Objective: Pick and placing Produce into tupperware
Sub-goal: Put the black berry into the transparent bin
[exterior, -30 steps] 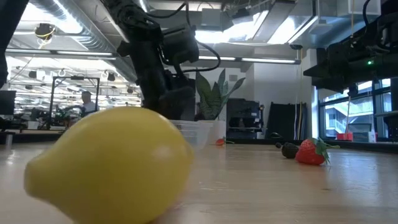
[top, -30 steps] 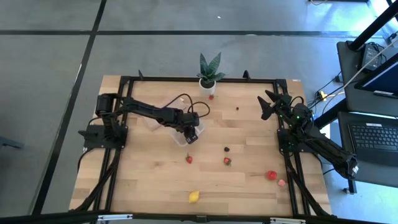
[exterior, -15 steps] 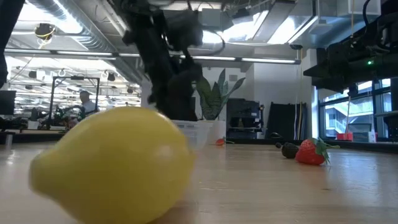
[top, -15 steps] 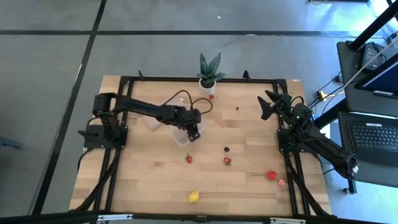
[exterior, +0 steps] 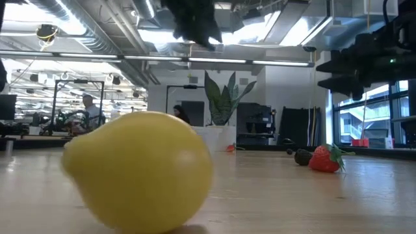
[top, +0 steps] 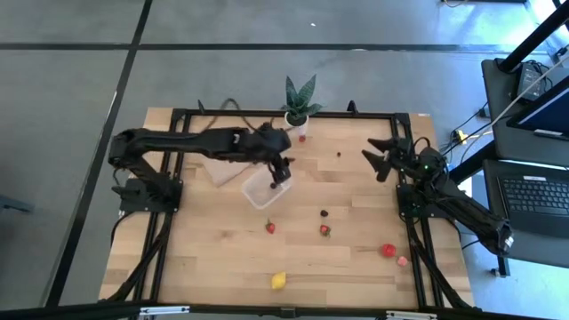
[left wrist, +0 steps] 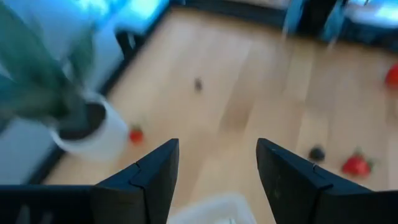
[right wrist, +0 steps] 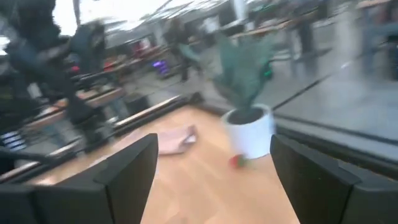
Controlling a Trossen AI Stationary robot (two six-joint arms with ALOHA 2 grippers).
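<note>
My left fingers (top: 283, 171) have lifted, spread and empty, above the tupperware (top: 264, 188) mid-desk, seemingly after a drop, while my right fingers (top: 373, 157) wait spread near the small dark berry.

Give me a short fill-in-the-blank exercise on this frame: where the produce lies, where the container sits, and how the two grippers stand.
1. The left gripper hangs over the tupperware with its fingers ____ and nothing between them.
2. The yellow ____ lies nearest the table's front edge, and it fills the low view.
3. The potted plant stands at the table's ____ edge.
4. The right gripper, open, holds ____.

Missing words: open; lemon; far; nothing
</note>
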